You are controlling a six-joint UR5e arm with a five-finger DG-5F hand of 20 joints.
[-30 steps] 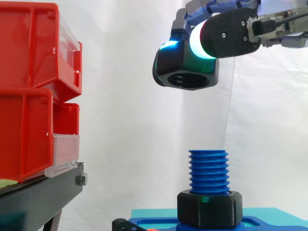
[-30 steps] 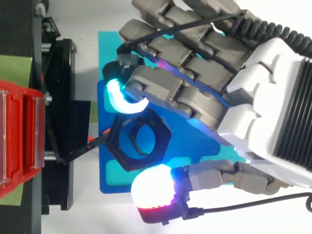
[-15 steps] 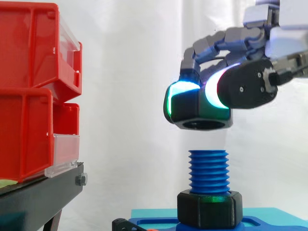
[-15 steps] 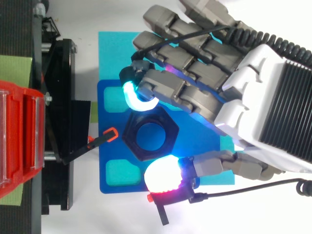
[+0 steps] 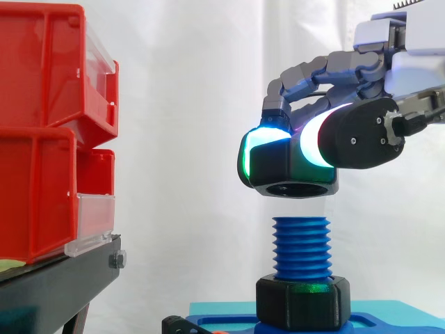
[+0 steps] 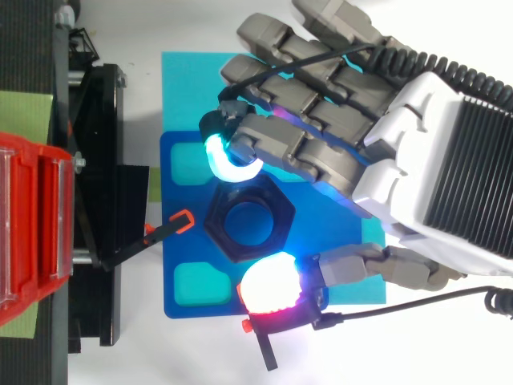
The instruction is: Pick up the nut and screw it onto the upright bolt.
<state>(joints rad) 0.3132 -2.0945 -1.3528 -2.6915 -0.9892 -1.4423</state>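
A black hex nut (image 5: 292,174) (image 6: 249,224) hangs level just above the top of the upright blue threaded bolt (image 5: 301,248). My hand (image 5: 361,90) (image 6: 377,160) is shut on the nut, pinching it between a finger pad glowing cyan (image 6: 230,160) and the thumb pad glowing red (image 6: 271,287). A small gap separates nut and bolt in the side view. From above, the nut's hole sits over the bolt. A second black nut (image 5: 302,300) rests at the bolt's foot on the blue base (image 6: 192,241).
Stacked red bins (image 5: 49,132) stand on a black stand (image 5: 62,285) to the left. The blue base lies on a cyan mat (image 6: 188,68). A small orange-tipped black part (image 6: 183,220) lies at the base's left edge.
My hand came down and shifted right with the nut during the last second, from high above the bolt to just over its top; in the last half second it barely moved.
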